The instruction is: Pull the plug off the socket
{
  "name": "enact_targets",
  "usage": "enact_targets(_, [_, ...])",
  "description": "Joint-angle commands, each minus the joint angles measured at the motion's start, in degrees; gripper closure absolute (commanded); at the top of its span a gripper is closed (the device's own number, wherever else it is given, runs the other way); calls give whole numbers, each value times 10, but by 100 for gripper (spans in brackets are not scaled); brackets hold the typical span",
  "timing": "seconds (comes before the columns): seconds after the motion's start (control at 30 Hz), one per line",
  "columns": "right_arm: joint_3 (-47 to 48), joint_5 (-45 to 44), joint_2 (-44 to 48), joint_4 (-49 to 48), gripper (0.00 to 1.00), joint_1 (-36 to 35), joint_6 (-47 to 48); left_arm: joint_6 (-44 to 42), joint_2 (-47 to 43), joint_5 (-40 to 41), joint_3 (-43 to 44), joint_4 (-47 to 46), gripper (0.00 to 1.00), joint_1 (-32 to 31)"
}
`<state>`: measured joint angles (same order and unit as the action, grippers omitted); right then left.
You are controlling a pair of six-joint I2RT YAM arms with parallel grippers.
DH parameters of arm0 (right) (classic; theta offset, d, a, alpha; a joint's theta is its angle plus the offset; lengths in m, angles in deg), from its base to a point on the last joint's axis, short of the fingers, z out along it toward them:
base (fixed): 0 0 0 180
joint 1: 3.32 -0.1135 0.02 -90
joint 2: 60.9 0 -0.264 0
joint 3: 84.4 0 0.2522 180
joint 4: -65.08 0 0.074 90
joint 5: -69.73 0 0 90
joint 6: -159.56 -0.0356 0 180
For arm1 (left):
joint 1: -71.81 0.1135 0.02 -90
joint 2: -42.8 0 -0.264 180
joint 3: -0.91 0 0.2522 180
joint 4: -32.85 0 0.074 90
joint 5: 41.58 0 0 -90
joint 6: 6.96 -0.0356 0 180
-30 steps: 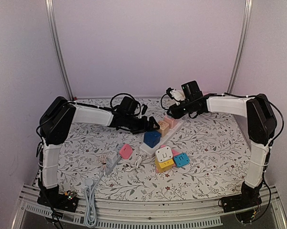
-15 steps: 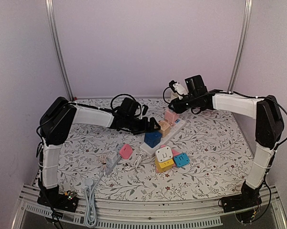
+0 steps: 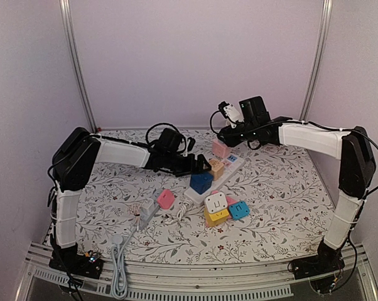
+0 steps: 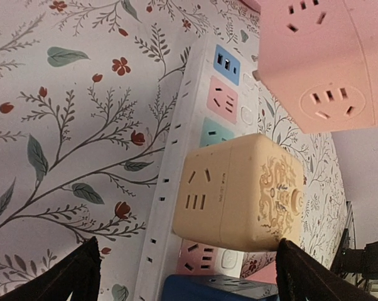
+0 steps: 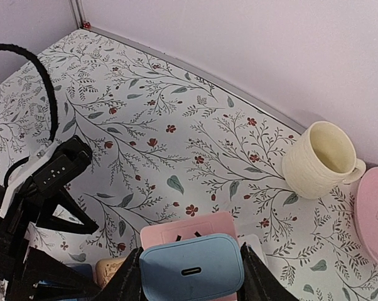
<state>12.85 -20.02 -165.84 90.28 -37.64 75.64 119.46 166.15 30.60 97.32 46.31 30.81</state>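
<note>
The plug [image 5: 190, 266], a blue block, is clamped between the right gripper's [image 3: 227, 133] fingers, raised over the far end of the white power strip [image 3: 234, 164]. A pink cube adapter [image 3: 220, 148] sits right against it; whether the two are joined I cannot tell. The left gripper [image 4: 189, 276] stands wide open around a beige cube adapter [image 4: 242, 191] on the strip. A cream mug [image 5: 321, 157] stands on the counter [image 5: 145, 113] beyond.

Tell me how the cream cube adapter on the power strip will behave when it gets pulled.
The cream cube adapter looks like hard moulded plastic, so probably stiff. Its smooth faces may slip in the jaws. It sits plugged into the white power strip, which seems unfastened, so the strip may lift with it.
</note>
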Motion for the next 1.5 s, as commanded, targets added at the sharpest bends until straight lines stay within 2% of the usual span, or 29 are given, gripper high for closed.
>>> enact_targets(0.0, [53,-11,21,15,80,2,-35,-37,-20,46,-15,40,3,-3])
enact_targets(0.1, [82,1,14,43,80,2,-75,-76,-76,63,-41,-6,3,-3])
enact_targets(0.2, [97,16,19,61,84,1,-117,-128,-155,90,-91,-82,3,-3])
enact_targets(0.37, [104,35,45,69,84,-7,-162,-250,-222,157,-159,-189,3,-29])
enact_targets(0.57, [107,49,66,71,84,-39,-195,-355,-224,273,-175,-237,4,-75])
enact_targets(0.77, [107,68,78,77,85,-69,-221,-481,-240,342,-239,-365,4,-116])
enact_targets(1.07, [100,65,93,77,85,-109,-236,-504,-254,340,-268,-415,6,-122])
enact_targets(1.23, [94,71,100,77,85,-112,-239,-497,-248,331,-249,-386,18,-122])
enact_targets(1.37, [88,61,105,78,85,-113,-238,-484,-250,319,-241,-373,38,-122])
enact_targets(1.47, [87,58,108,78,85,-112,-236,-479,-249,313,-234,-355,58,-122])
